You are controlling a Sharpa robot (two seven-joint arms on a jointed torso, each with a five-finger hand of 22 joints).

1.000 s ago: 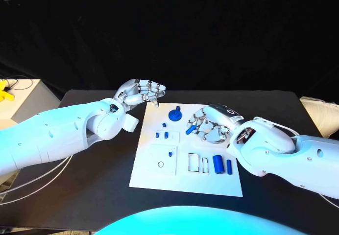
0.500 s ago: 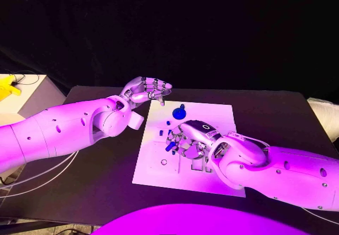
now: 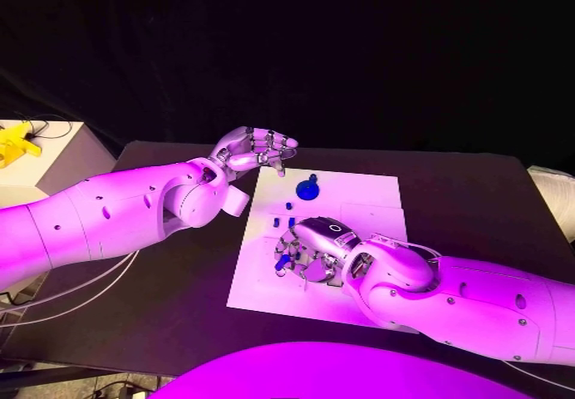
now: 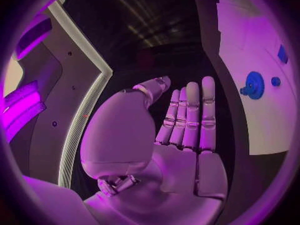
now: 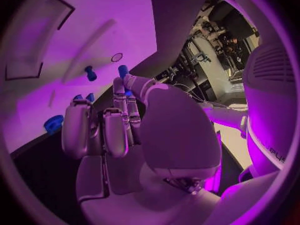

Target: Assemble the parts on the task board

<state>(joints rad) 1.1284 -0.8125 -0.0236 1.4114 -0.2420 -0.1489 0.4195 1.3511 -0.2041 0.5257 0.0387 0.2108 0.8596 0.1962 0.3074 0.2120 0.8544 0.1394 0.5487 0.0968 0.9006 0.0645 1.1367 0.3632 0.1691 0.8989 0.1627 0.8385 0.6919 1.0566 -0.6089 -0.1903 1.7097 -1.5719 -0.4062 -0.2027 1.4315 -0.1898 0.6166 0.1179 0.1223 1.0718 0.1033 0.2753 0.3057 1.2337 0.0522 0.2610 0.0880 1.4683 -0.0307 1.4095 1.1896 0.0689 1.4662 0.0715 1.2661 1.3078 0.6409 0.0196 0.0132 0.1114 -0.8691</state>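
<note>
**Right robot hand over the board's near-left part, a blue piece between its fingers**

While the head view looked down on the black bench, the task board lay in its middle, and the right robot hand hung over the board's near-left part, fingers curled about a small blue part. That piece showed at the fingers' left edge; its long axis could not be told. A blue round part sat farther up the board, well apart from that hand and nearer the left robot hand, which hovered off the board's far-left corner, fingers loosely bent and holding nothing. The right hand was judged the one placed for the coming move.

Seen from the left wrist, the left robot hand had its fingers straight and close together, empty, the round part lying beyond them on the board.

From the right wrist, the right robot hand pinched the blue part at its fingertips, well above the board, a small blue peg standing nearby.

No writing could be read.
</note>
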